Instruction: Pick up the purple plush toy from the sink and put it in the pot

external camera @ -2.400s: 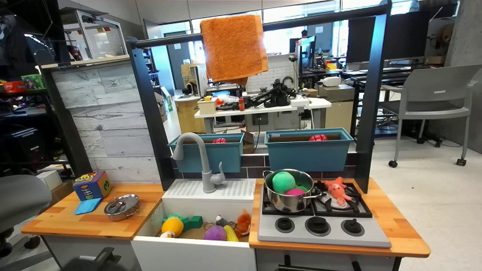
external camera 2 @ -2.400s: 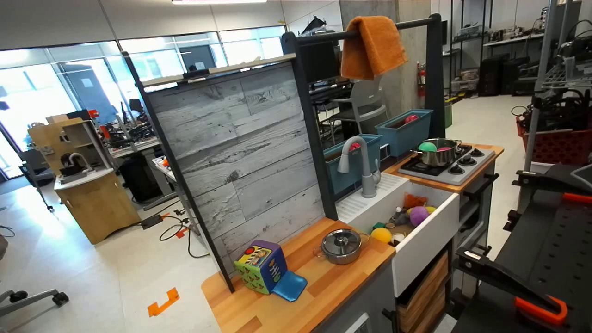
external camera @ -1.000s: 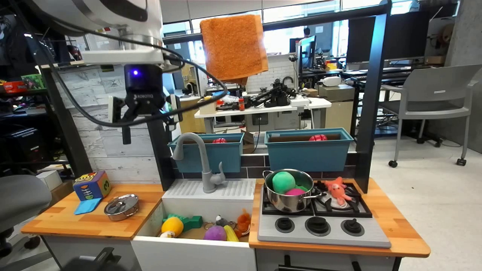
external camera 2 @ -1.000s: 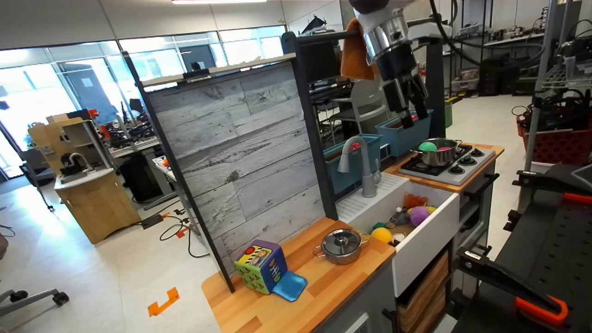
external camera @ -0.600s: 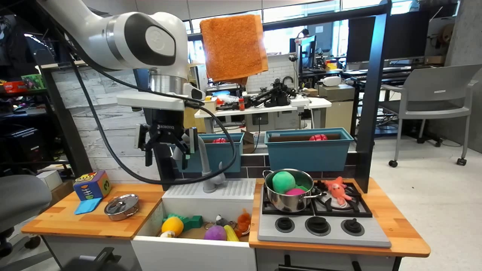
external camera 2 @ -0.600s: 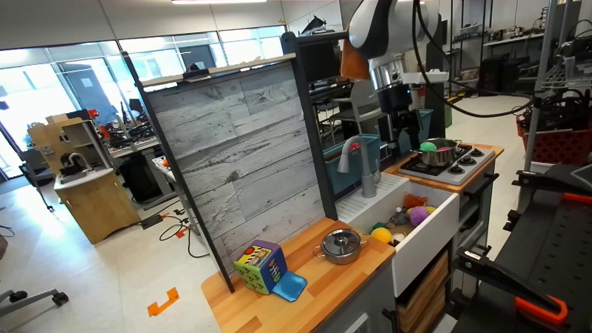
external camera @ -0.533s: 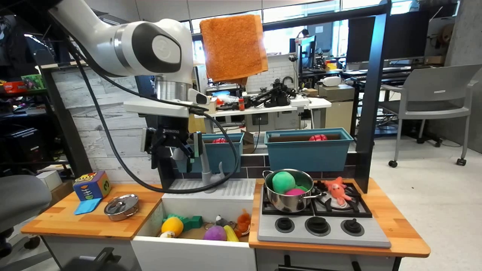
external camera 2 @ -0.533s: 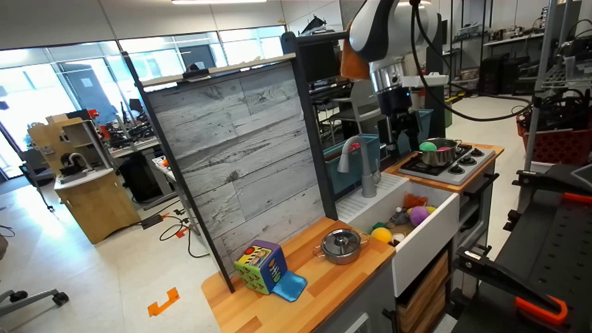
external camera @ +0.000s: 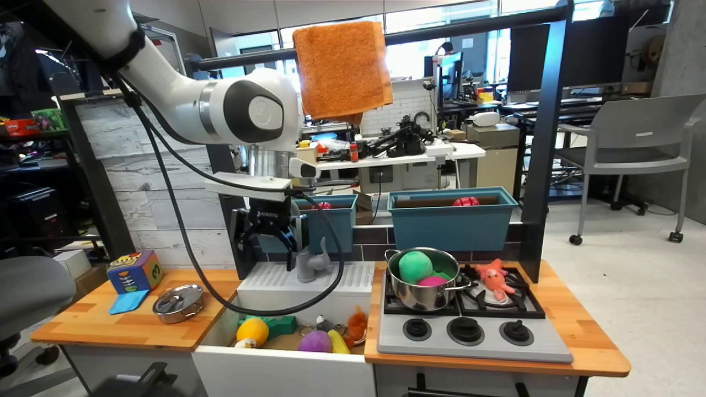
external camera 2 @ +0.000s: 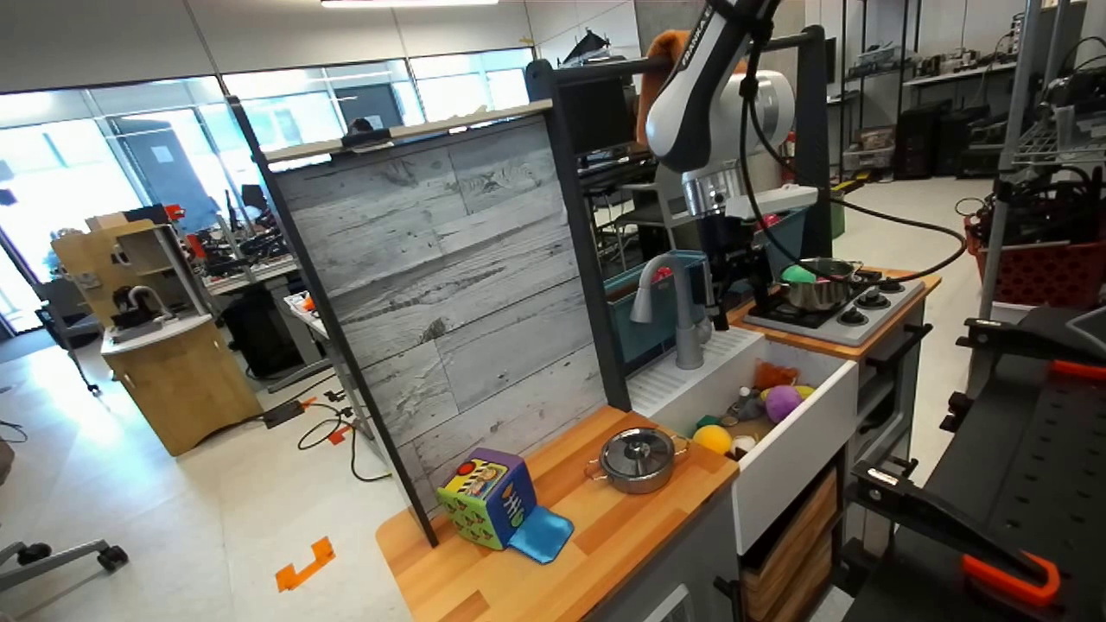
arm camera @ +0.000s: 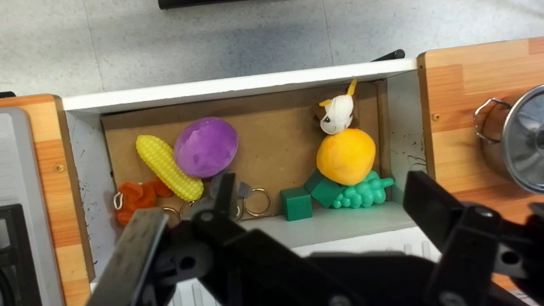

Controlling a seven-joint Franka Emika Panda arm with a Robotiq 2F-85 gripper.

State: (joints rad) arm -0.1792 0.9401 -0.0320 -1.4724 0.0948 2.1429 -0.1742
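Note:
The purple plush toy lies in the white sink, seen in both exterior views. In the wrist view the toy touches a yellow corn toy, and the sink's front wall runs along the top. My gripper is open and empty, well above the sink and near the faucet; it also shows in an exterior view. In the wrist view its fingers stand wide apart, with the purple toy beyond the left one. The steel pot stands on the stove and holds green and pink toys.
The grey faucet stands behind the sink, close to the gripper. An orange-yellow toy, green blocks and an orange toy lie in the sink. A lidded pot stands on the left counter. A pink starfish toy lies on the stove.
The arm, out of view at first, has come in and lowered toward the sink, moving right in an exterior view. The gripper stays open. The toys and pot have not moved.

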